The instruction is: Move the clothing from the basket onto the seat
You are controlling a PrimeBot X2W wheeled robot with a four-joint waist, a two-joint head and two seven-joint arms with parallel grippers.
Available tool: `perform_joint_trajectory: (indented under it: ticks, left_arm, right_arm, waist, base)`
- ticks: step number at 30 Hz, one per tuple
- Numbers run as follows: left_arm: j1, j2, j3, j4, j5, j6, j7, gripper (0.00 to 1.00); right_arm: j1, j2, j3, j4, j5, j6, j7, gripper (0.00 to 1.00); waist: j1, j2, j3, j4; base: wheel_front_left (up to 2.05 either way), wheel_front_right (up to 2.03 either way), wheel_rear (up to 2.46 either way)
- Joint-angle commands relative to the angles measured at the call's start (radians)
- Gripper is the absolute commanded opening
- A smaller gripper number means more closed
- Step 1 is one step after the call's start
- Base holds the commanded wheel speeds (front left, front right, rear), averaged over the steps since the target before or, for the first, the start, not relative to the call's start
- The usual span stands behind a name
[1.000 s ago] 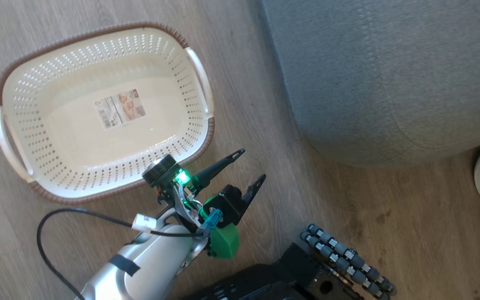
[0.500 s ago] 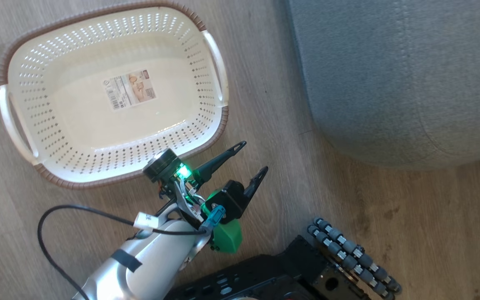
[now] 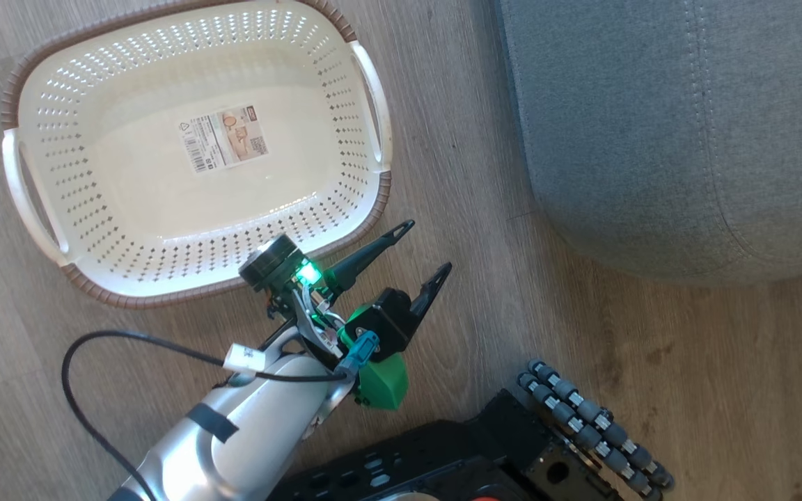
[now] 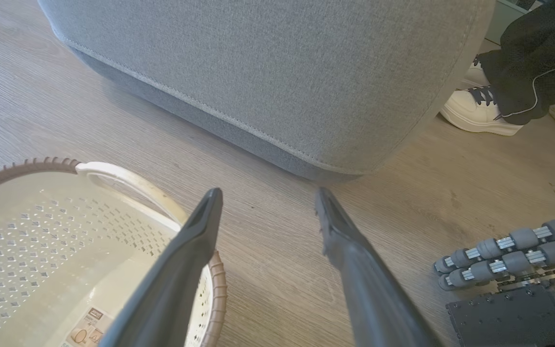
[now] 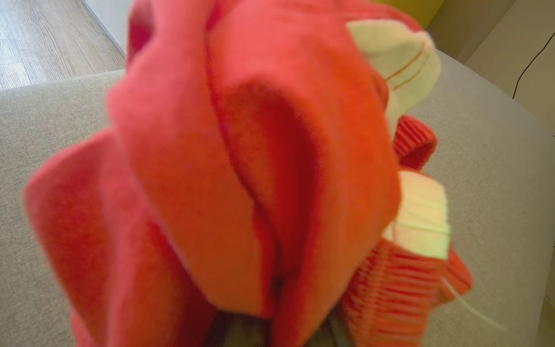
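**Right gripper.** The jaws are closed on the clothing (image 5: 239, 168). The fingers (image 5: 243, 337) are almost buried, with only a dark sliver showing at the bottom edge of the right wrist view. The red fabric bunches up from between them and is blurred by how close it is. A cream-and-red striped band (image 5: 419, 217) hangs on its right side. The seat (image 5: 489, 168) spreads behind and beneath the bundle. Whether the cloth touches the cushion cannot be told.

**Left gripper** (image 3: 427, 245). The jaws stand wide apart with nothing between them. Both fingers point out over the wooden floor (image 3: 477, 174), towards the gap between basket and seat. In the left wrist view one finger crosses the near corner of the basket's brown rim. The other lies over bare boards.

**Basket** (image 3: 164, 299). It stands on the floor just beside the left gripper, at the robot's left. A paper label (image 3: 223, 138) lies on its bare bottom.

**Seat, lower body.** It is at the robot's right, apart from the basket, with a strip of floor between them.

**Surroundings.** The robot's dark base with its grey rollers (image 3: 589, 431) sits below the seat's corner. A person's white shoe (image 4: 475, 115) and dark trouser leg (image 4: 533, 58) stand beyond the far side of the seat.
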Motion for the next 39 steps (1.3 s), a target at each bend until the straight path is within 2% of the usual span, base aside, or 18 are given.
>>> perform_joint_trajectory:
  ticks: [1, 2, 9, 19, 33, 39]
  left_arm:
    - [0.012, -0.012, 0.006, -0.024, -0.008, 0.004, -0.005, 1.0]
    - [0.012, -0.012, 0.005, -0.022, -0.01, 0.004, -0.005, 1.0]
    - [0.014, -0.015, -0.001, -0.022, -0.019, 0.004, -0.005, 1.0]
    - [0.024, -0.031, -0.012, -0.028, -0.034, -0.009, -0.005, 1.0]
    - [0.102, -0.052, -0.03, -0.03, -0.057, -0.047, -0.005, 1.0]
    - [0.159, -0.069, -0.02, -0.044, -0.069, -0.055, -0.005, 1.0]
  right_arm:
    - [0.032, -0.029, -0.006, -0.017, -0.012, 0.0, -0.006, 0.82]
    - [0.033, -0.028, -0.01, -0.017, -0.018, 0.0, -0.01, 1.0]
    - [0.046, -0.019, -0.037, -0.017, -0.059, 0.0, -0.01, 1.0]
    - [0.075, -0.05, -0.052, -0.017, -0.12, 0.0, 0.032, 1.0]
    - [0.134, 0.005, -0.057, -0.017, -0.188, 0.0, 0.033, 1.0]
    - [0.138, 0.018, -0.036, -0.019, -0.183, 0.0, -0.024, 1.0]
  waist:
    - [-0.0001, 0.0, -0.003, 0.0]
    - [-0.0001, 0.0, -0.007, -0.001]
    - [-0.0001, 0.0, -0.051, -0.01]
    - [-0.0001, 0.0, -0.164, -0.022]
    - [-0.0001, 0.0, -0.39, -0.139]
    - [-0.0001, 0.0, -0.491, -0.194]
  base:
    - [0.0, 0.0, 0.0]
    - [0.0, 0.0, 0.0]
    - [0.0, 0.0, 0.0]
    - [0.0, 0.0, 0.0]
    - [0.0, 0.0, 0.0]
    - [0.0, 0.0, 0.0]
